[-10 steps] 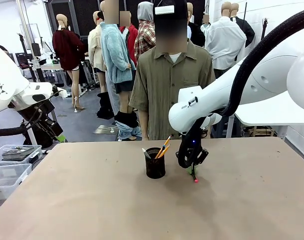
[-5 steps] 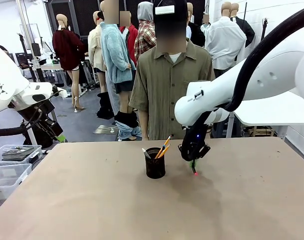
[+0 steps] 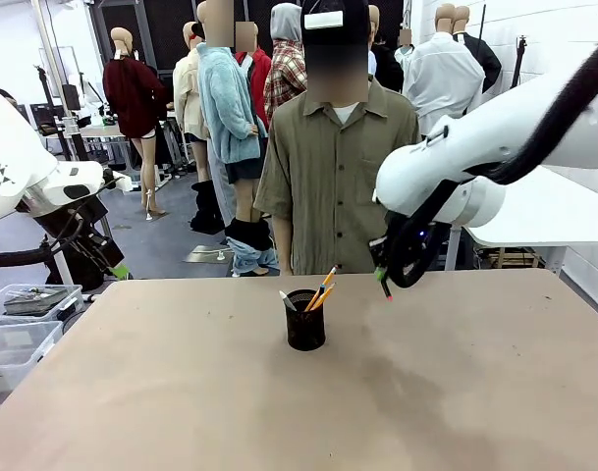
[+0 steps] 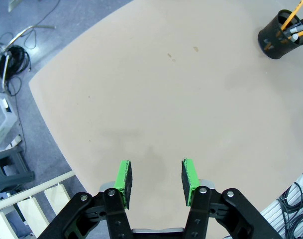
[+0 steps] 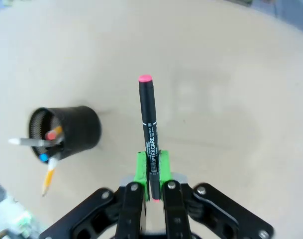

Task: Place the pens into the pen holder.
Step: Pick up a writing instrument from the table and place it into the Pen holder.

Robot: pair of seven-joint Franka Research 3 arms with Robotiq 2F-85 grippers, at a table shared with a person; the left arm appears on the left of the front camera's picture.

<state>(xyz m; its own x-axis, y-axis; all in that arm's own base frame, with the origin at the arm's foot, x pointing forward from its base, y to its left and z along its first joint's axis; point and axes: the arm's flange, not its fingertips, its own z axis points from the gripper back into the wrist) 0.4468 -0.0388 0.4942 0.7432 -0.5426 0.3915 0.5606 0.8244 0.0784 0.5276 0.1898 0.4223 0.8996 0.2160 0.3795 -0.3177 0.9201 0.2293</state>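
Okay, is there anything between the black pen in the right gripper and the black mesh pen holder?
No. In the right wrist view, only bare tan table separates the black pink-tipped pen from the black mesh pen holder.

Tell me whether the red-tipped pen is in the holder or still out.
Out. The dark pen is clamped in the right gripper, raised off the table, to the right of the pen holder, which already holds other pens.

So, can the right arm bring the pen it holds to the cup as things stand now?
Probably yes. The right end effector holds the pen above the table, and the space between it and the cup looks free.
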